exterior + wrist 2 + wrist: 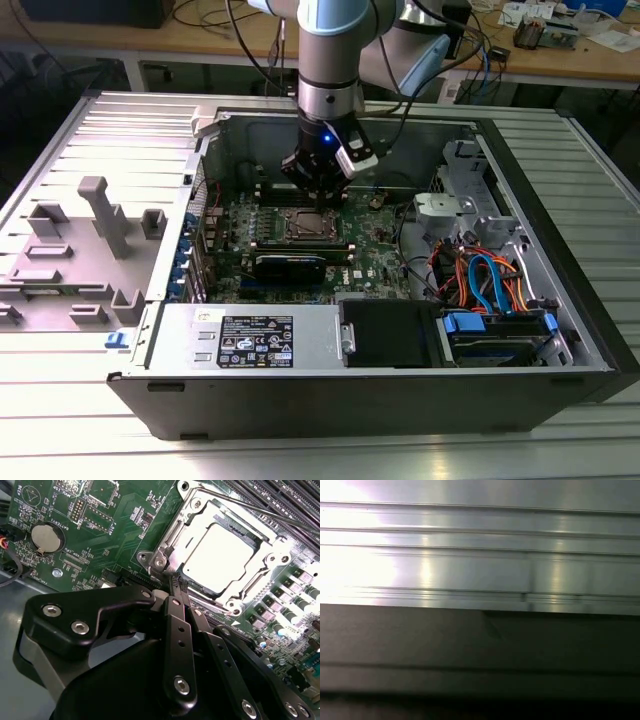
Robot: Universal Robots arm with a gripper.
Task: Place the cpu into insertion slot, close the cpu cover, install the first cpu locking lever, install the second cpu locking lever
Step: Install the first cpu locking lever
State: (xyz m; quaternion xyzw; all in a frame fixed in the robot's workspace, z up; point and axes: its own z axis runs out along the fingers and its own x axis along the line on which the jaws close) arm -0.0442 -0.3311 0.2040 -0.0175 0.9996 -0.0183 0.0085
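In the second wrist view the cpu (pixel 220 557), a flat silver square, lies seated in the insertion slot, whose dark rim (pixel 254 582) shows along one side. The cpu cover (pixel 172 537), a silver frame, lies flat around the chip. A thin metal lever rod (pixel 270 516) runs slantwise past the socket's far side. My gripper (pixel 176 582) is shut, its black fingertips pressed together right at the socket's near corner, with nothing seen between them. In the exterior view the gripper (pixel 318 198) hangs just above the socket (pixel 303 226) inside the open computer case.
Long black memory slots (pixel 280 495) and a coin battery (pixel 47 536) flank the socket. A black expansion card (pixel 290 265) lies in front of it, a power supply (pixel 250 340) below, and cables (pixel 480 280) at the exterior view's right. Grey fixtures (pixel 100 215) stand on the table.
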